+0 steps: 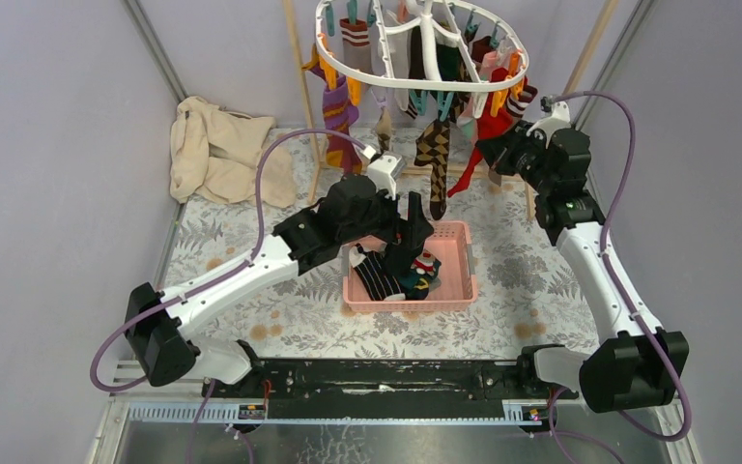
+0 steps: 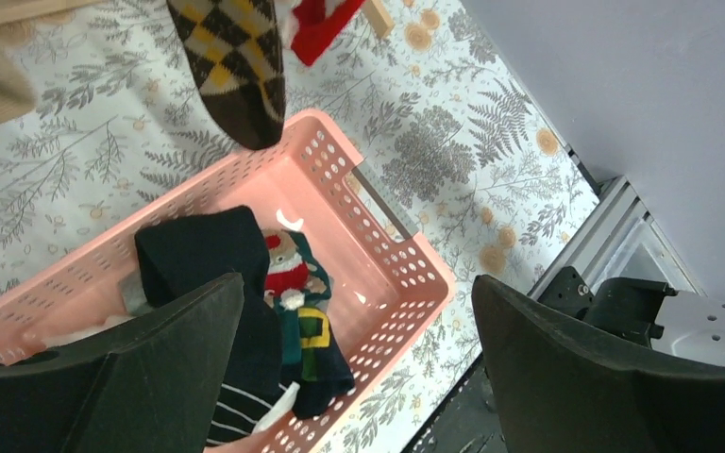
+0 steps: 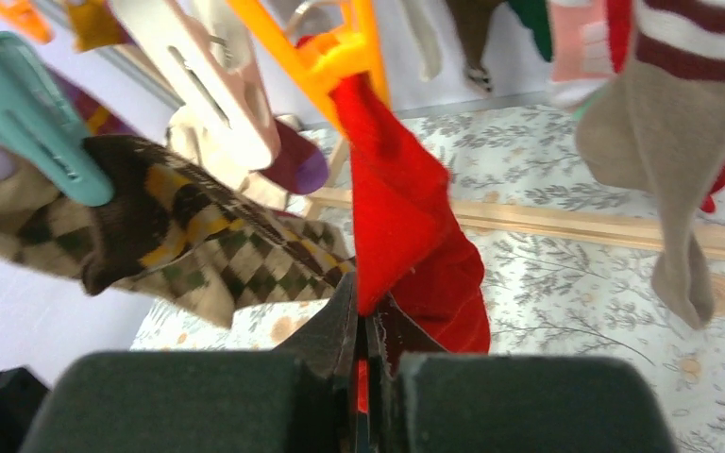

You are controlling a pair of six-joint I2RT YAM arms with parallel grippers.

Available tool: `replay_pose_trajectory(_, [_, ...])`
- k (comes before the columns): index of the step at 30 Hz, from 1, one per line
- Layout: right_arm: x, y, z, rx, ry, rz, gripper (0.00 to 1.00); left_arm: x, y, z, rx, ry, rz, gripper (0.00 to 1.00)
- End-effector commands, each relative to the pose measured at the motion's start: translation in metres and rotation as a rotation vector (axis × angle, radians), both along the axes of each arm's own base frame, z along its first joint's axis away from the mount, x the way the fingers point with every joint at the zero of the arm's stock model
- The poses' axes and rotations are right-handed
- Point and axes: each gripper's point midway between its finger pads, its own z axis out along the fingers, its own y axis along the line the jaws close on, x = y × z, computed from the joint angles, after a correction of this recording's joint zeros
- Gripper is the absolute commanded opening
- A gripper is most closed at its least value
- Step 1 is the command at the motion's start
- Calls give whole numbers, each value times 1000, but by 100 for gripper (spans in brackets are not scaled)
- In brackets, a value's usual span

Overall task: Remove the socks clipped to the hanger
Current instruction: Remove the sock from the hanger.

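Observation:
The white oval hanger [image 1: 432, 39] hangs at the back with several socks clipped round its rim. My right gripper [image 1: 490, 150] [image 3: 366, 316] is shut on a red sock [image 3: 406, 208] [image 1: 491, 121] that an orange clip [image 3: 340, 52] holds by its top. Beside it a brown argyle sock [image 3: 198, 236] [image 1: 435, 159] [image 2: 236, 66] hangs from a teal clip. Over the pink basket [image 1: 459, 280] [image 2: 406, 255] my left gripper [image 1: 413, 237] [image 2: 359, 311] stands open and holds nothing. In the basket lie a black striped sock [image 1: 377, 275] and a Christmas-pattern sock [image 2: 293, 302].
A beige cloth [image 1: 217, 150] lies at the back left of the floral mat. Wooden poles [image 1: 304, 77] of the frame stand either side of the hanger, with a wooden bar [image 3: 576, 226] along the mat below. Grey walls close in left and right.

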Motion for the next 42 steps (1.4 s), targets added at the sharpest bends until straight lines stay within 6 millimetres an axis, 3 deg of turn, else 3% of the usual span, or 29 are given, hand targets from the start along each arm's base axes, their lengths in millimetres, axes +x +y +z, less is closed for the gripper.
replay_pose_trajectory(1, [-23, 29, 45, 32, -76, 181, 0, 8, -17, 20, -70, -105, -36, 99])
replay_pose_trajectory(11, [-48, 77, 75, 68, -75, 407, 0, 36, -30, 25, -54, -222, -9, 99])
replay_pose_trajectory(23, [-66, 111, 60, 62, 16, 500, 0, 56, -33, 52, -124, -338, 60, 99])
replay_pose_trajectory(31, [-80, 124, 60, 76, 27, 550, 0, 77, -30, 40, -77, -357, 148, 96])
replay_pose_trajectory(33, [-82, 125, 60, 76, 28, 553, 0, 80, -30, 38, -67, -360, 160, 82])
replay_pose_trajectory(36, [-84, 124, 60, 75, 27, 555, 0, 84, -27, 36, -49, -358, 181, 41])
replay_pose_trajectory(37, [-85, 124, 61, 75, 26, 554, 0, 85, -26, 35, -45, -358, 190, 32])
replay_pose_trajectory(41, [-85, 125, 60, 77, 32, 563, 0, 87, -24, 37, -35, -357, 201, 3])
replay_pose_trajectory(42, [-85, 125, 58, 76, 35, 562, 0, 86, -24, 36, -33, -357, 200, 0])
